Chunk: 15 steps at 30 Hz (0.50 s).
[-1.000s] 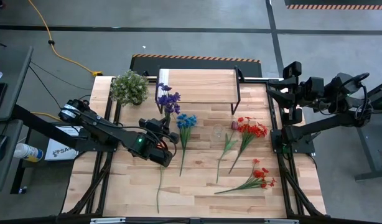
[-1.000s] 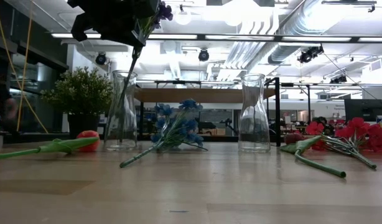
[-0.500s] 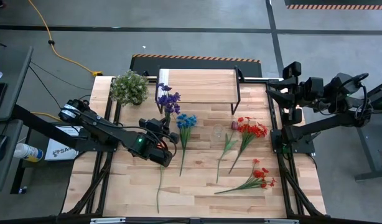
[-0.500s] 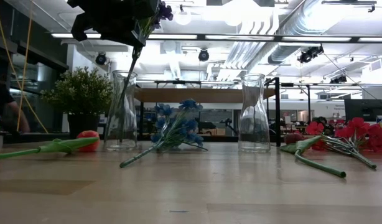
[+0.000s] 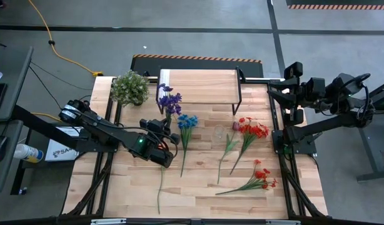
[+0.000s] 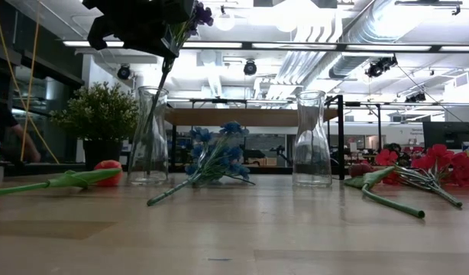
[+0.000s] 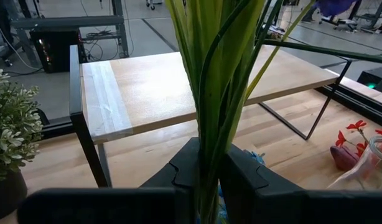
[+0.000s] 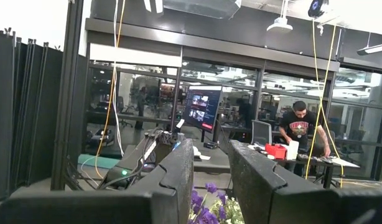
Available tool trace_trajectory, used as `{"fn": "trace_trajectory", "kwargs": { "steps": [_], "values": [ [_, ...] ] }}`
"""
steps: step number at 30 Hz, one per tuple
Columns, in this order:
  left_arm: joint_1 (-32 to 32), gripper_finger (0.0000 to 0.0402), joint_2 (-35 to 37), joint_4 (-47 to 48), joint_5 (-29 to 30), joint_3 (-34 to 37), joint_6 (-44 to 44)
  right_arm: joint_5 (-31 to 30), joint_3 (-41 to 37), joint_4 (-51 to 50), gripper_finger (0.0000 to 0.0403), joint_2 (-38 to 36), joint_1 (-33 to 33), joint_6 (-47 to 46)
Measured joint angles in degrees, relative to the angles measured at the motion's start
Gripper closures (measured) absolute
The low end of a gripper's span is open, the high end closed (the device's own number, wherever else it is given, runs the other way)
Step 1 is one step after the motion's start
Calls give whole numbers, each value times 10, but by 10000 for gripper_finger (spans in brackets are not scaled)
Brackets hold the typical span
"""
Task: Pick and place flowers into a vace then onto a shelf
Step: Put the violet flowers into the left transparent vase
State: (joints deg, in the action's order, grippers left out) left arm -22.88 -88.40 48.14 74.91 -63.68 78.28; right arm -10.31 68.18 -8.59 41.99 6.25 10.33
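Stem over mouth is what the coming move turns on. The left end effector (image 6: 154,23) hangs above the left vase (image 6: 150,136), fingers closed tight on the purple flower (image 5: 169,100), whose green stem (image 6: 160,85) runs down from the grip at a slant toward the vase's rim. In the low view the stem's lower end seems to pass inside the glass neck, though I cannot be sure it is in rather than just behind. The long axis is near upright, bloom above, cut end down, so lowering along that line looks like the next step, in my judgement.

From above, the left end effector sits in the middle of the table (image 5: 198,181), just in front of the shelf (image 5: 198,84). The left arm is far the nearer; the right end effector (image 8: 208,180) waits off the table's right edge with its fingers parted, holding nothing.

Purple blooms are small and clustered, and in the left wrist view long leaves fan up out of the closed fingers (image 7: 241,177).

Other flowers lie flat on the table: blue flower (image 5: 187,122) just right of the held one, red flowers (image 5: 252,129) farther right, and more red ones (image 5: 262,175) nearer the front. A second vase (image 6: 311,139) stands well apart from the first.
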Motion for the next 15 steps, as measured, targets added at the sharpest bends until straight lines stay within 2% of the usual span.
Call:
{"fn": "trace_trajectory", "kwargs": {
  "steps": [15],
  "values": [
    [0,313,0,0,-11,0,0,0,0,0,308,0,0,0]
  ]
}}
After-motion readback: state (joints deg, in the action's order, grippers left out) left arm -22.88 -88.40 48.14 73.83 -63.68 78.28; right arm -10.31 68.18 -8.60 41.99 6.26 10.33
